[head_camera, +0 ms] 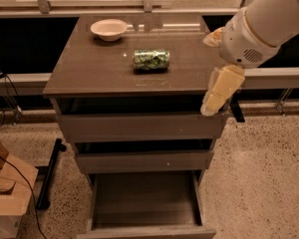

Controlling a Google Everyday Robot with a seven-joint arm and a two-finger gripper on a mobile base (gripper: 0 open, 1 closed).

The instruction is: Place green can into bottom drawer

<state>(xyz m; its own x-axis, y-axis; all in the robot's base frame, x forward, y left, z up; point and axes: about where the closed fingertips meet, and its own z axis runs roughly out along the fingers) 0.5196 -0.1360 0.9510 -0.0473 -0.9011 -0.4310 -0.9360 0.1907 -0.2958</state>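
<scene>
Tool (219, 90) hangs at the right of the frame, over the right front corner of the tabletop (94, 71), pointing downward; whether it is spread or clenched I cannot tell; it carries nothing, since the green can (151, 59) lies well apart from it; the can rests on its side at the middle of the tabletop, long axis running left to right, likely stable that way though free to roll toward or away from the front edge; a cream bowl (108, 29) sits behind it at the upper left; the bottom drawer (144, 200) at the lower centre is pulled far out, its tray bare and open from above, evidently ready to take the can; the 2 drawers above it stand only slightly ajar; the white arm (269, 19) slants in from the upper right corner, wrist bent down, so I judge the reach for the can not yet done.
</scene>
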